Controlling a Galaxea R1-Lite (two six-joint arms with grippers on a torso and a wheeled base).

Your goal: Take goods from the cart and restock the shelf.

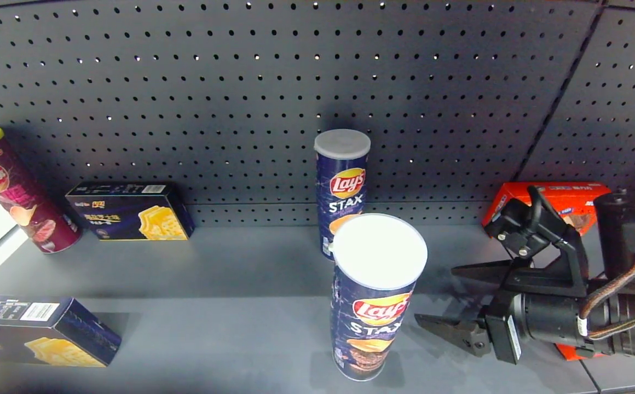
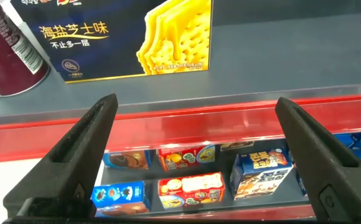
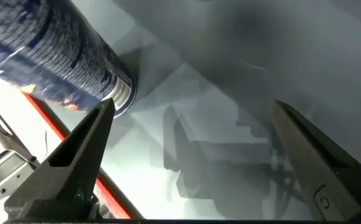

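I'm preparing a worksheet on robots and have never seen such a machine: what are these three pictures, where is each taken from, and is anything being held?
This is a two-armed robot restocking a shop shelf. The large picture looks down from a camera on its head: the right gripper stands open beside the front chip can, holding nothing. A second can stands behind it; a cracker box and a maroon can sit further left. The two other pictures come from cameras on the wrists. The left gripper is open and empty too.

Left pincer [image 2: 193, 109] spread, right pincer [image 1: 434, 294] spread
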